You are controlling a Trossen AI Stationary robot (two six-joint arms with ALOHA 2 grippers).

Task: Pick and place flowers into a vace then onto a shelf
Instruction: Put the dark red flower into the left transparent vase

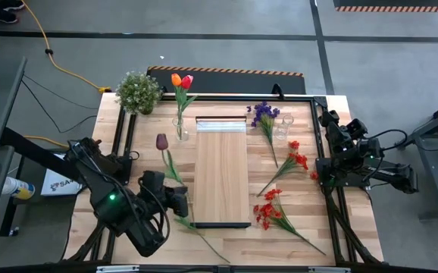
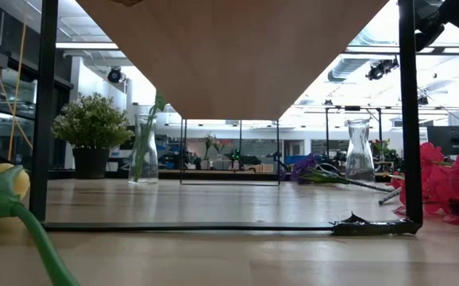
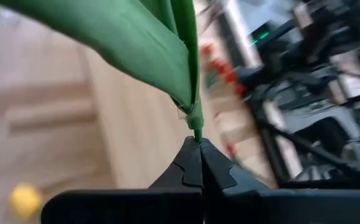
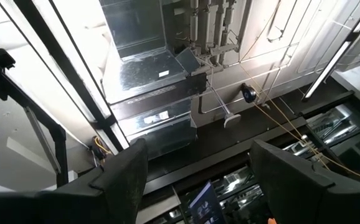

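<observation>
So my left gripper is sitting at the lower left of the overhead frame, right by the left edge of the shelf, and its fingers are pinched fully together on the green stem of a tulip. In the wrist cam a big folded leaf is fanning out from the stem just above the fingertips.

My right gripper is parked over at the right edge of the table, tilted up toward the ceiling with its fingers spread wide and gripping nothing.

The shelf is lying down the middle of the frame, bare on top. One glass vase is standing just off its upper left corner and is already holding an orange and a red tulip. A second vase, empty, is standing off the upper right corner.

The rest of the flowers are lying flat on the table: a yellow tulip left of the shelf, a purple sprig upper right, and red sprays and to the right. The yellow tulip head is lying at the far left of the low cam. The potted plant is sitting at the upper left corner.
</observation>
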